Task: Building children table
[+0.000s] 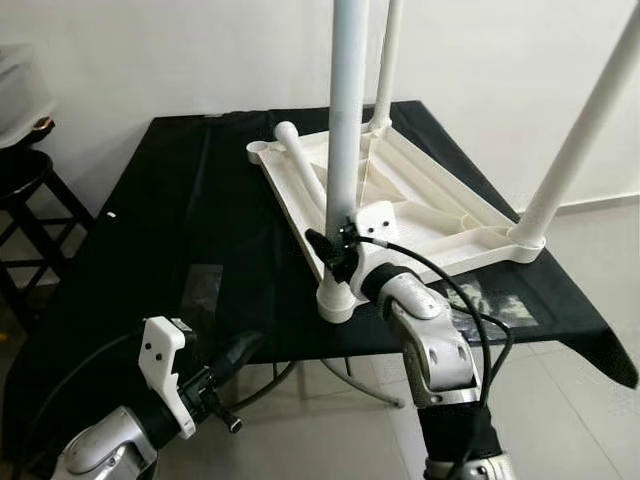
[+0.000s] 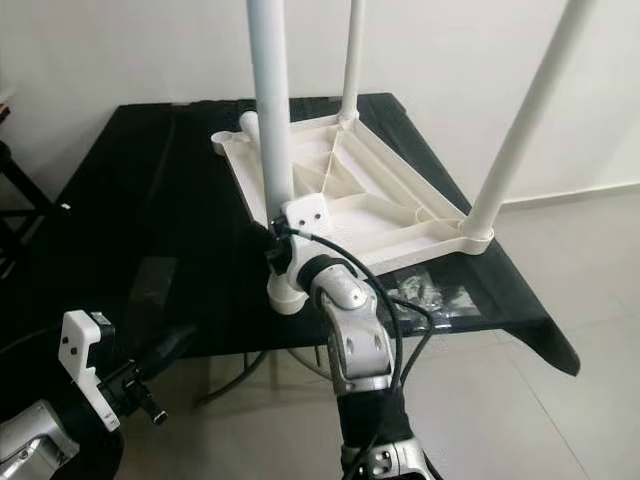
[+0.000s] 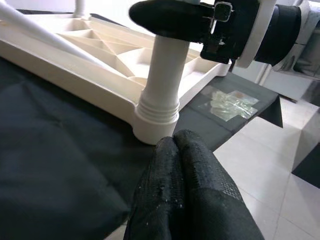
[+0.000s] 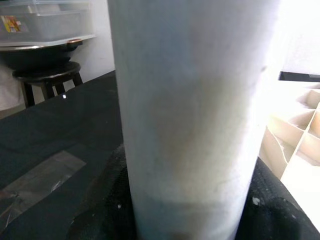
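A white plastic children's tabletop [image 1: 420, 190] lies upside down on a black-covered table [image 1: 180, 220]. Three white legs stand upright in its corner sockets. My right gripper [image 1: 335, 252] is shut on the near leg [image 1: 345, 130], just above its socket [image 1: 336, 298]; that leg [image 4: 192, 115] looms close in the right wrist view. A fourth loose leg [image 1: 300, 165] lies across the tabletop by the empty far-left socket [image 1: 262, 151]. My left gripper [image 1: 245, 347] is shut and empty, low by the table's front edge, its fingertips [image 3: 182, 150] close to the near socket [image 3: 157, 117].
A dark wooden stool [image 1: 25, 185] stands at the left beside the table. A clear plastic bag [image 1: 495, 300] lies on the table's near right corner. Light tiled floor [image 1: 560, 410] spreads in front and to the right. A white wall stands behind.
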You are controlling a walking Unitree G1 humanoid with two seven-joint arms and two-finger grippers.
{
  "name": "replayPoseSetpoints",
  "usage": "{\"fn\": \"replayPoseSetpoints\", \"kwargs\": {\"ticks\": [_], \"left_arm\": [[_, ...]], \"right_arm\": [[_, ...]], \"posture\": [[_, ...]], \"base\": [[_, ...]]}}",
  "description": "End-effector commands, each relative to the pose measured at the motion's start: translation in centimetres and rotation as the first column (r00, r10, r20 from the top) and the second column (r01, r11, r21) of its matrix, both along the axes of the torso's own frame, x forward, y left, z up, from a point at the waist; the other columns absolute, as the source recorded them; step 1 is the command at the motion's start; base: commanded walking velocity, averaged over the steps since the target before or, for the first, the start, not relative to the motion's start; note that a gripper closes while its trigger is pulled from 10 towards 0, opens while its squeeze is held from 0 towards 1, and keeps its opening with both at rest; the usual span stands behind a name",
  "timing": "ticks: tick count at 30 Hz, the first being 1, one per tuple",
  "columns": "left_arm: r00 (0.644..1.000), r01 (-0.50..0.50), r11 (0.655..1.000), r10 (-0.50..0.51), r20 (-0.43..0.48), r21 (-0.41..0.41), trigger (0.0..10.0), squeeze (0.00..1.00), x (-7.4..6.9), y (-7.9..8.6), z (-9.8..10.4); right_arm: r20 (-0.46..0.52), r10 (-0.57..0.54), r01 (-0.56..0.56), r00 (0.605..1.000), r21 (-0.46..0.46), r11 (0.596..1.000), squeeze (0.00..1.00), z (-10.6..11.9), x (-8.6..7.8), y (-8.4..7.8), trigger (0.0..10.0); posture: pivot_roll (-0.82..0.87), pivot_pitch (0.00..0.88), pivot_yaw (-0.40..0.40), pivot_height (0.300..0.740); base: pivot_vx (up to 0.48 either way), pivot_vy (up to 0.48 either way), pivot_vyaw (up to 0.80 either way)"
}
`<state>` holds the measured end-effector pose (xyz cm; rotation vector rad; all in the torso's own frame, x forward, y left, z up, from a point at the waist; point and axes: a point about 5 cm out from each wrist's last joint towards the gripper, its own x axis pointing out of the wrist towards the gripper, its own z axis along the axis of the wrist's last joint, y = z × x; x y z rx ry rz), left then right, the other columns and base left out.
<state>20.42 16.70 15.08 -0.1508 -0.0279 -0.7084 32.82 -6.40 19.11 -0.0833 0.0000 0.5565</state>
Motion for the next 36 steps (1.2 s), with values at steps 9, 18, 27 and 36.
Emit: {"fn": "replayPoseSetpoints", "kwargs": {"ticks": [9, 18, 27, 36], "left_arm": [[1.000, -0.009, 1.000, 0.009, -0.004, 0.001, 10.0, 0.00, 0.3, 0.1, 0.1], [1.000, -0.009, 1.000, 0.009, 0.000, -0.003, 10.0, 0.00, 0.4, -0.3, 0.0], [1.000, -0.001, 1.000, 0.001, 0.005, -0.023, 10.0, 0.00, 0.3, -1.1, 0.1], [1.000, -0.006, 1.000, 0.006, 0.011, -0.022, 10.0, 0.00, 0.1, -1.3, 0.2]], "right_arm": [[-0.120, 0.102, -0.108, 0.988, -0.041, 0.993, 1.00, -0.4, 1.0, 0.0, 10.0], [-0.011, 0.527, -0.521, 0.850, -0.164, 0.838, 0.37, 3.1, 1.9, -2.0, 10.0], [-0.115, 0.706, -0.715, 0.699, -0.164, 0.680, 0.00, 3.5, 3.4, -3.6, 10.0], [-0.072, 0.776, -0.777, 0.627, -0.124, 0.617, 0.00, 4.4, 4.0, -2.6, 0.0]], "posture": [[0.04, 0.145, -0.009, 0.740], [0.04, 0.134, -0.015, 0.740], [0.04, 0.126, -0.035, 0.740], [0.05, 0.127, -0.041, 0.740]], "base": [[0.000, 0.000, 0.00], [0.000, 0.000, 0.00], [0.000, 0.000, 0.00], [0.000, 0.000, 0.00]]}}
